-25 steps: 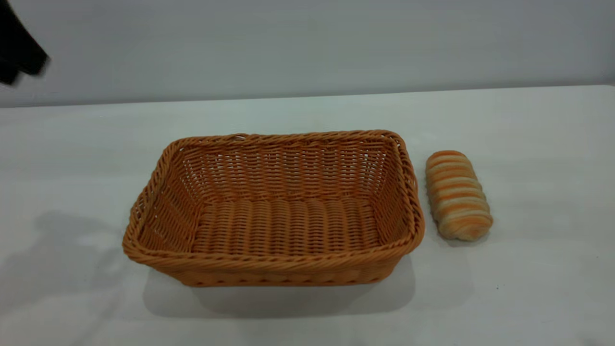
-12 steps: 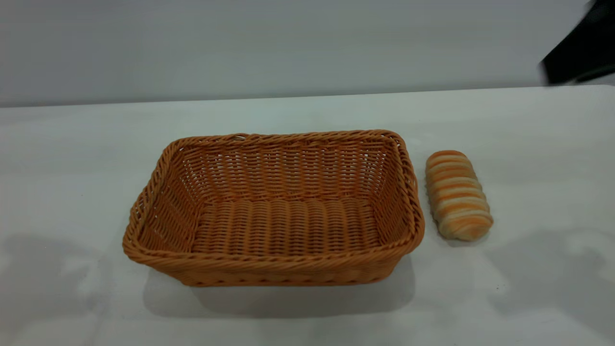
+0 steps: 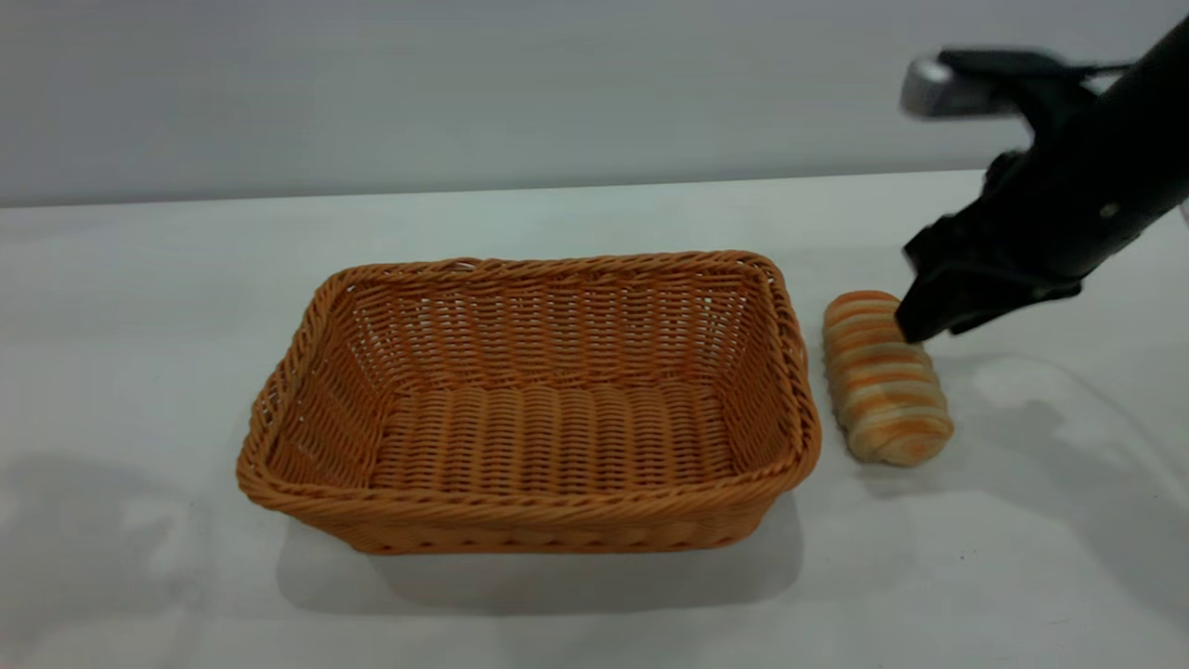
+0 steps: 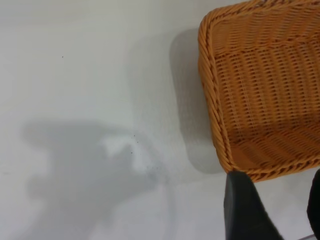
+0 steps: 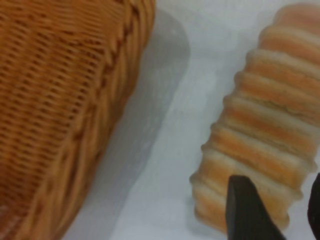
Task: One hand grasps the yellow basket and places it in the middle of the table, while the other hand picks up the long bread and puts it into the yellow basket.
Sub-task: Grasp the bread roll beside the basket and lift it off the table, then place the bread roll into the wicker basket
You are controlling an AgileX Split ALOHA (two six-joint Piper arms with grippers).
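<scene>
The yellow basket [image 3: 520, 509] stands empty in the middle of the table [image 3: 594, 214]. The long bread [image 3: 882, 381] lies on the table just right of it, apart from the rim. My right gripper [image 3: 918, 327] hovers at the bread's far end, a little above it, open and empty. In the right wrist view its fingers [image 5: 245, 210] stand apart over one end of the bread [image 5: 265, 130], with the basket's wall [image 5: 65, 100] beside it. My left gripper [image 4: 280, 212] is out of the exterior view. In its wrist view it is open, above the table by a basket corner [image 4: 225, 160].
The white table stretches wide on both sides of the basket, with a few tiny dark specks [image 4: 134, 142]. A plain grey wall [image 3: 464, 84] runs behind the table's far edge.
The left arm has left the exterior view at the top left. The right arm has come in from the upper right and dropped to the bread's far end. Basket and bread have not moved.
</scene>
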